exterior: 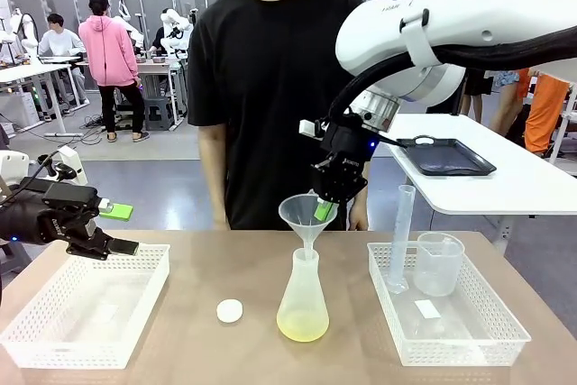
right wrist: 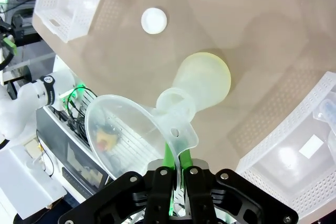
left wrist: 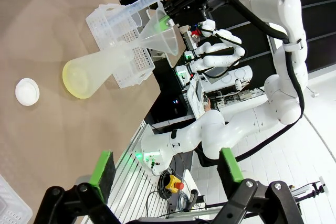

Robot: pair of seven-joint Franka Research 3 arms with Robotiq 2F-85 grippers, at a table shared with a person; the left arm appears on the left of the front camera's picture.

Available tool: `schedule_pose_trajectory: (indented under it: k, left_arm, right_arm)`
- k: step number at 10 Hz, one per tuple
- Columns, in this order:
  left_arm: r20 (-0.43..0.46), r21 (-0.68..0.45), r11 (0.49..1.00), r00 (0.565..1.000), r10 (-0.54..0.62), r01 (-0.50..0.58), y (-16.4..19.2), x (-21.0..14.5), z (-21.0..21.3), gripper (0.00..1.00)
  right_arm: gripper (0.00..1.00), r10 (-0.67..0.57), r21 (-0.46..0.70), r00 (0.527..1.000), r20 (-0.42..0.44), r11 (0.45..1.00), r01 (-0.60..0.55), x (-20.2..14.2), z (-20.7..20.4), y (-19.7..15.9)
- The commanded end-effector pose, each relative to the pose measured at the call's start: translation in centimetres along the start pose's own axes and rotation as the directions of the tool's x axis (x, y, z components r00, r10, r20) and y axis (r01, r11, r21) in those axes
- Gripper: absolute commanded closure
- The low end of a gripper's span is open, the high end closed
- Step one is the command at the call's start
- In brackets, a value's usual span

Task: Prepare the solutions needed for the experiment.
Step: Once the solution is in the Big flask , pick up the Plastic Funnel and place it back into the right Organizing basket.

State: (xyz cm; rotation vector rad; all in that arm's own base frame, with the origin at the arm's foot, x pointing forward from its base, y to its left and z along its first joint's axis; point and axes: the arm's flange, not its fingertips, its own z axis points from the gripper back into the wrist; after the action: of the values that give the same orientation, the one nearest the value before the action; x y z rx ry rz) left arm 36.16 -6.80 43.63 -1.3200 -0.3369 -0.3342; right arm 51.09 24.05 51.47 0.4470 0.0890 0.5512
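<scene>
Checking the right claw (exterior: 325,211) first: I find it shut tight on the rim of the clear funnel (exterior: 302,214), whose stem sits in the neck of the conical flask (exterior: 303,290). The solutions (exterior: 302,324), a shallow pale yellow layer, lie in the bottom of that flask, at the middle of the table (exterior: 225,268). My left claw (exterior: 119,229) hangs fully open and empty above the left basket (exterior: 149,299). A white cap (exterior: 230,311) lies just left of the flask.

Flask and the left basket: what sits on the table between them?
A small white round lid lies there, touching neither the flask nor the left basket; the front view shows it.
</scene>
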Motion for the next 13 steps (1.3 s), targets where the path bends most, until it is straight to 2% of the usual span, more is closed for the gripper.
schedule_pose_trajectory:
  k: [1, 8, 10, 13]
  left_arm:
    - [-0.007, -0.010, 1.000, 1.000, -0.019, 0.019, 0.1, -0.2, 0.0, 0.00]
    - [-0.007, -0.010, 1.000, 1.000, -0.019, 0.019, 0.1, -0.2, 0.0, 0.00]
    - [-0.007, -0.010, 1.000, 1.000, -0.019, 0.019, 0.1, -0.2, 0.0, 0.00]
    - [-0.007, -0.010, 1.000, 1.000, -0.019, 0.019, 0.1, -0.2, 0.0, 0.00]
  right_arm:
    - [1.00, 0.000, 0.027, 0.999, 0.044, 1.000, -0.001, -0.9, 0.9, 0.1]
    - [1.00, 0.083, 0.093, 0.993, 0.085, 0.992, -0.091, -4.5, 5.7, 2.0]
    - [1.00, 0.055, 0.086, 0.993, 0.107, 0.994, -0.064, -5.7, 6.6, 1.1]
    - [1.00, -0.005, 0.053, 0.995, 0.104, 0.999, -0.001, -7.8, 7.1, -2.9]
